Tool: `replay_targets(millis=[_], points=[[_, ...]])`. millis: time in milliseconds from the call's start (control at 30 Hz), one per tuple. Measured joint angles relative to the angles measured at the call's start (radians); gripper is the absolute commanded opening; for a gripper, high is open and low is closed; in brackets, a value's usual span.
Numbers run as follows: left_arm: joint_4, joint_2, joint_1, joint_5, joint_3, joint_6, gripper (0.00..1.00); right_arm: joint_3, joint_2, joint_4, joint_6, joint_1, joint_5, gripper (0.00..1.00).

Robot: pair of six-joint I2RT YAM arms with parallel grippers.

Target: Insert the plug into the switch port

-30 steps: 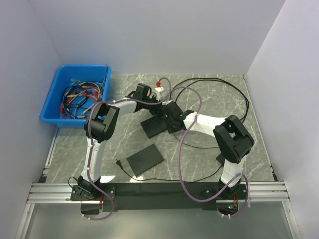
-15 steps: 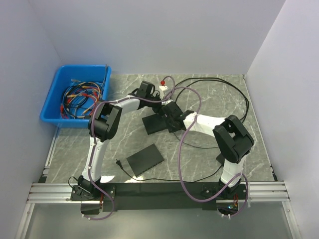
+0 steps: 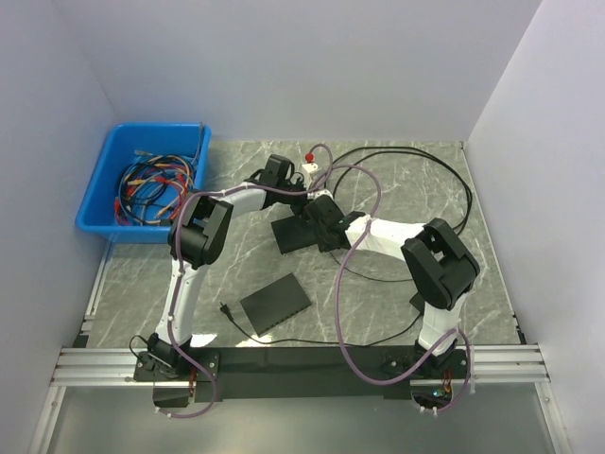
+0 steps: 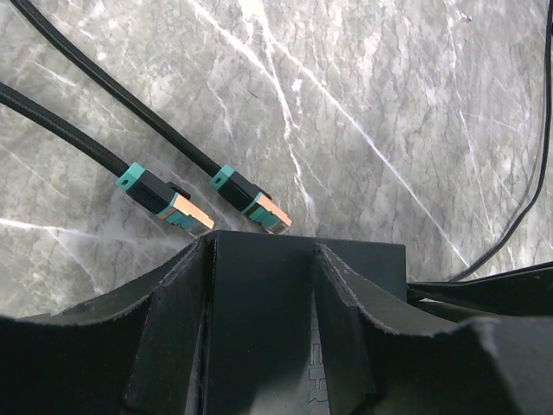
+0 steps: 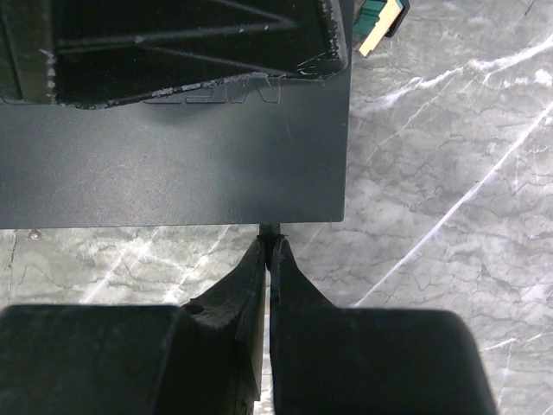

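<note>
The black switch (image 3: 289, 233) lies flat mid-table. In the left wrist view my left gripper (image 4: 261, 251) is half open at the switch (image 4: 259, 328). Two teal-booted network plugs (image 4: 170, 201) lie on the marble just past its far edge. My right gripper (image 5: 270, 246) is shut on a thin black plug (image 5: 270, 232), whose tip touches the switch's near edge (image 5: 173, 164). In the top view the right gripper (image 3: 317, 225) sits at the switch's right side and the left gripper (image 3: 301, 200) just behind it.
A blue bin (image 3: 102, 172) of coloured cables stands at the back left. A flat black pad (image 3: 275, 303) lies near the front, with a loose cable end (image 3: 225, 309) beside it. Black cable loops (image 3: 416, 165) run across the back right. A white part with a red knob (image 3: 308, 163) is behind the switch.
The left gripper has shifted right and drawn the switch slightly toward the back. The right gripper has stayed against the switch's edge with the plug in it.
</note>
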Motion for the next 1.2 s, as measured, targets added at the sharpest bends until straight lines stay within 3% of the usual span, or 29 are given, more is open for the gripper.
replay_targets(millis=[333,833,933,1067,1200], points=[[0.016,0.031,0.0,0.01,0.027,-0.03,0.54,0.009,0.017,0.003,0.024,0.0,0.057,0.0],[0.0,0.069,0.0,0.02,0.087,-0.025,0.53,0.037,0.032,-0.005,-0.037,-0.032,0.002,0.0],[-0.007,0.075,0.0,0.024,0.096,-0.025,0.53,0.037,0.032,-0.003,-0.042,-0.036,-0.006,0.07],[-0.005,0.075,0.0,0.024,0.095,-0.025,0.53,0.037,0.034,0.004,-0.043,-0.04,-0.014,0.25],[0.003,0.075,0.0,0.024,0.092,-0.026,0.52,0.032,0.042,0.043,-0.041,-0.049,-0.01,0.34]])
